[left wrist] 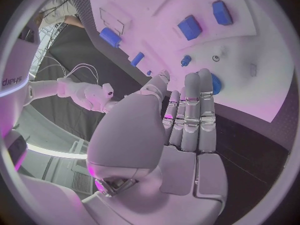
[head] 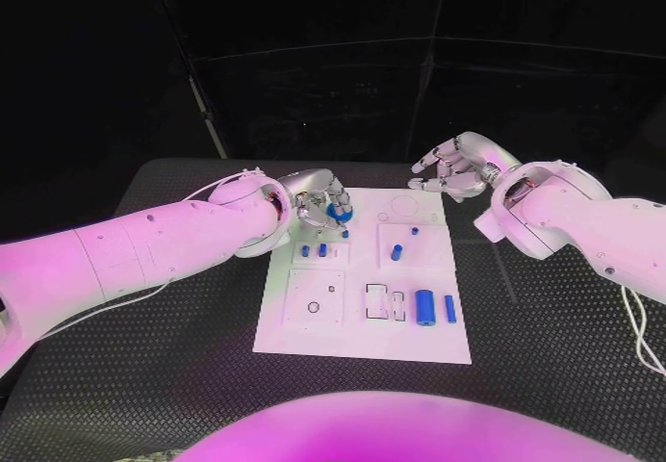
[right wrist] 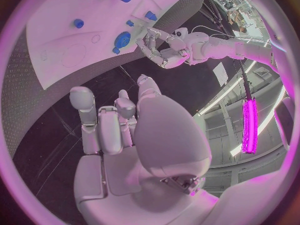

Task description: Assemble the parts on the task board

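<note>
Head view | left hand [head: 322, 205] over task board [head: 364, 332] | right hand [head: 451, 166] curled

I see a black table [head: 194, 385] with a studded, textured top, a dark wall [head: 320, 96] behind its far edge, and a thin white cable [head: 641, 332] trailing across its right side.

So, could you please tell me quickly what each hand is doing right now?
Left hand: fingers on a small blue part; whether it grips it cannot be told.
Right hand: open, holding nothing.
</note>
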Robot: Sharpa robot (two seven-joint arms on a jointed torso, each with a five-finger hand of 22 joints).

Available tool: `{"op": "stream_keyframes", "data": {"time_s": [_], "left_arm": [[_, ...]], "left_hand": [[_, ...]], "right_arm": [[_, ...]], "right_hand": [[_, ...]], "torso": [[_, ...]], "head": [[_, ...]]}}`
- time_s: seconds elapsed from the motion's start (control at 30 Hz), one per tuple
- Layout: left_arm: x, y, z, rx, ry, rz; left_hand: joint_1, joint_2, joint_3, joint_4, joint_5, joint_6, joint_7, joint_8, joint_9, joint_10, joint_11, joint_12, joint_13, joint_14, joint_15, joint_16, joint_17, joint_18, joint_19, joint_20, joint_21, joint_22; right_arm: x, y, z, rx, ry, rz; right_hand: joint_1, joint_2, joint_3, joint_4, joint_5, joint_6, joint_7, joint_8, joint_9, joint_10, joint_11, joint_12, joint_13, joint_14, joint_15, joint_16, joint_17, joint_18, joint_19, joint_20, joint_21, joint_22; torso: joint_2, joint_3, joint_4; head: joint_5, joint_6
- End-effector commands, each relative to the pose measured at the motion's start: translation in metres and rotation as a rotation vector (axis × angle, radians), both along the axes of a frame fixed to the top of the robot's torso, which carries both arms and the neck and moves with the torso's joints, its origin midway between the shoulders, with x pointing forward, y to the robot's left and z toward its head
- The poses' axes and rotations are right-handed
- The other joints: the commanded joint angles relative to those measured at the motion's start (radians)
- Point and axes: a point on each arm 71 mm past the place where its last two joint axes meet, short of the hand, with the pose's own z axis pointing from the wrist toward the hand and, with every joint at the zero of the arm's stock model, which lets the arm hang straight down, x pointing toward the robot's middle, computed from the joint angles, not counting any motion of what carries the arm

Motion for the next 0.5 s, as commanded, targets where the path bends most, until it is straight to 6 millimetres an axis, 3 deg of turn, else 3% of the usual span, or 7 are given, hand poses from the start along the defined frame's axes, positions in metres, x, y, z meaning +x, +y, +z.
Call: {"op": "stream_keyframes", "data": {"time_s": [0.03, 0.1, 0.23, 0.5], "left_arm": [[-0.001, -0.01, -0.001, 0.103, -0.102, -0.118], [0.001, -0.014, -0.005, 0.145, -0.102, -0.134], [0.004, -0.018, -0.01, 0.191, -0.095, -0.144], [0.008, -0.023, -0.016, 0.247, -0.081, -0.145]], "left_hand": [[0.01, 0.005, -0.012, -0.004, -0.004, 0.022, -0.001, -0.016, -0.02, 0.019, -0.007, -0.016, -0.031, 0.092, -0.01, 0.166, 0.14, 0.004, 0.055, -0.011, 0.031, 0.019], [0.012, 0.012, -0.014, -0.005, -0.003, 0.034, -0.003, -0.025, -0.031, 0.031, -0.012, -0.024, -0.048, 0.149, -0.015, 0.302, 0.269, 0.002, 0.092, -0.017, 0.071, 0.049], [0.011, 0.016, -0.017, -0.005, -0.003, 0.054, -0.004, -0.042, -0.05, 0.054, -0.017, -0.037, -0.077, 0.204, -0.021, 0.465, 0.428, -0.03, 0.182, -0.025, 0.274, 0.232], [0.017, 0.023, -0.011, -0.007, -0.002, 0.084, -0.008, -0.053, -0.066, 0.079, -0.021, -0.054, -0.106, 0.224, -0.026, 0.532, 0.486, -0.048, 0.225, -0.029, 0.393, 0.345]], "right_arm": [[0.0, 0.002, 0.002, 0.005, -0.004, 0.012], [0.0, 0.003, 0.002, 0.006, -0.004, 0.014], [0.0, 0.003, 0.002, 0.006, -0.004, 0.014], [-0.001, 0.003, 0.002, 0.006, -0.003, 0.015]], "right_hand": [[-0.001, 0.007, -0.001, 0.007, 0.006, 0.001, -0.006, 0.004, -0.001, -0.003, -0.003, -0.002, -0.001, 0.035, -0.004, -0.004, 0.0, 0.016, 0.0, -0.006, -0.003, 0.0], [-0.001, 0.007, -0.001, 0.007, 0.006, 0.001, -0.006, 0.004, -0.001, -0.003, -0.003, -0.002, -0.001, 0.035, -0.004, -0.004, 0.0, 0.016, 0.0, -0.006, -0.003, 0.0], [-0.001, 0.007, -0.001, 0.007, 0.006, 0.001, -0.006, 0.004, -0.001, -0.003, -0.003, -0.002, -0.001, 0.035, -0.004, -0.004, 0.0, 0.016, 0.0, -0.006, -0.003, 0.0], [-0.001, 0.007, -0.001, 0.007, 0.006, 0.001, -0.006, 0.004, -0.001, -0.003, -0.003, -0.002, -0.001, 0.035, -0.004, -0.004, 0.0, 0.016, 0.0, -0.006, -0.003, 0.0]], "torso": [[0.001, -0.0007, -0.0001], [0.001, -0.0001, -0.0011], [0.002, -0.0001, -0.0014], [0.002, 0.0002, -0.0001]], "head": [[-0.002, 0.001], [-0.001, 0.001], [-0.004, 0.001], [-0.005, 0.0]]}}
